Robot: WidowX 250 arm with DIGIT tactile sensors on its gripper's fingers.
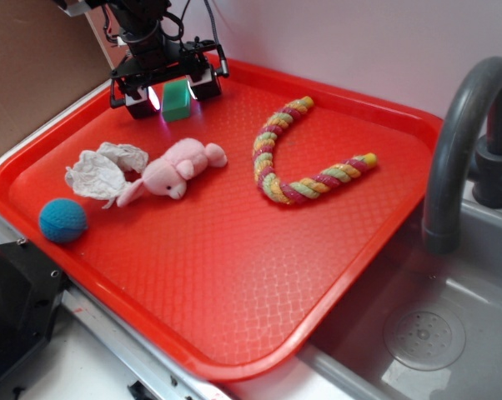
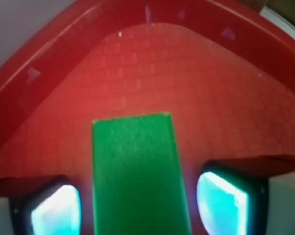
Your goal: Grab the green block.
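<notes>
red tray (image 1: pixel 234 333) | pink plush (image 1: pixel 174 169) | blue ball (image 1: pixel 62 220) | rope toy (image 1: pixel 297 158) | crumpled tissue (image 1: pixel 99 169) | faucet (image 1: pixel 459 142)

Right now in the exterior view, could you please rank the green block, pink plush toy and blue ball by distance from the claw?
1. green block, between the claw's fingers
2. pink plush toy, mid-tray
3. blue ball, near the tray's front-left edge

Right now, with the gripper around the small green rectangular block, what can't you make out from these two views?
- Contact: the black gripper straddles the small green rectangular block, gaps show both sides in the wrist view; it is still open, so there is no grip to judge yet.
- Block's near end: cut off by the wrist view's bottom edge.
- Block's base: in the exterior view, fingers hide part of it on the red plastic tray.
</notes>
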